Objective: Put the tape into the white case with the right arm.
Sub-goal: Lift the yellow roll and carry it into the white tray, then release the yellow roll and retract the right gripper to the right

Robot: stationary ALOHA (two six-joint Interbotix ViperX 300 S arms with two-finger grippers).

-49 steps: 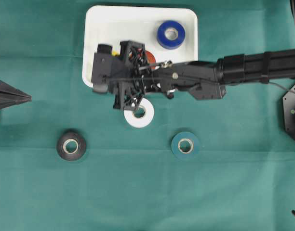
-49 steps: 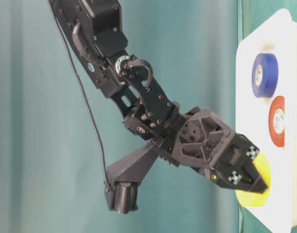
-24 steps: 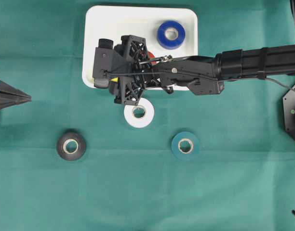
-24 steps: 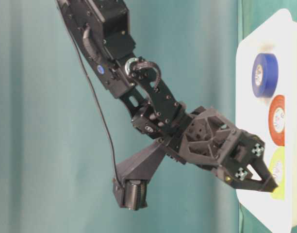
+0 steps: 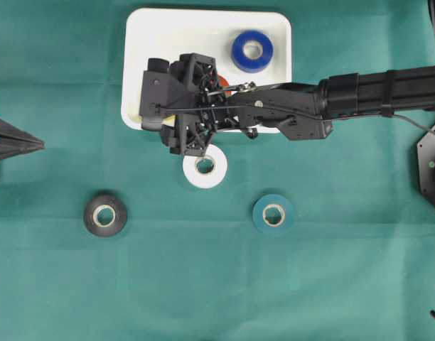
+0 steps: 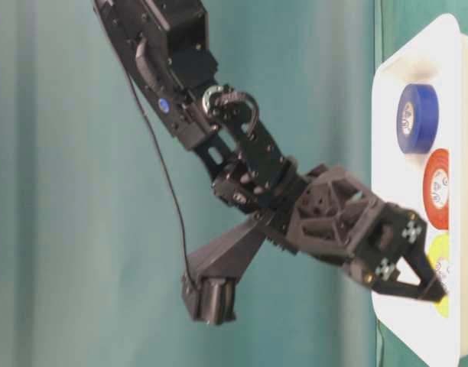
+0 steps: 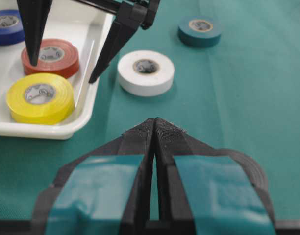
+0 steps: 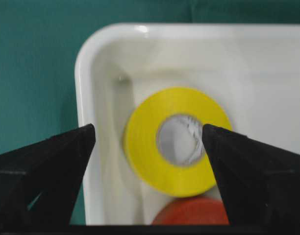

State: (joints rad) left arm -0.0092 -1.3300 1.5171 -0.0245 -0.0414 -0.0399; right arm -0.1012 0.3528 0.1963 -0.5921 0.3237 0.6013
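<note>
On the far left of the overhead view my left fingers sit pressed together with nothing between them, pointed across the green table and well away from the work. Moving rightward, a black roll lies flat on the cloth, then a white roll just below the case, partly under my right wrist, and a teal roll farther right; all three lie outside the case with their cores facing up. My right arm reaches in from the right edge, crossing over the lower part of the white case and hiding much of its floor from above. My right fingers are spread wide and released, holding nothing: in the left wrist view one tip hangs over the red roll and the other hangs outside the near rim, on the white roll's side. The yellow roll lies flat in the corner of the case, close against the wall, its core opening facing up, so its axis stands upright. The red roll lies just beside it, nearly touching, and the blue roll lies apart toward the case's upper right corner. The case's long side runs left to right in the overhead view.
</note>
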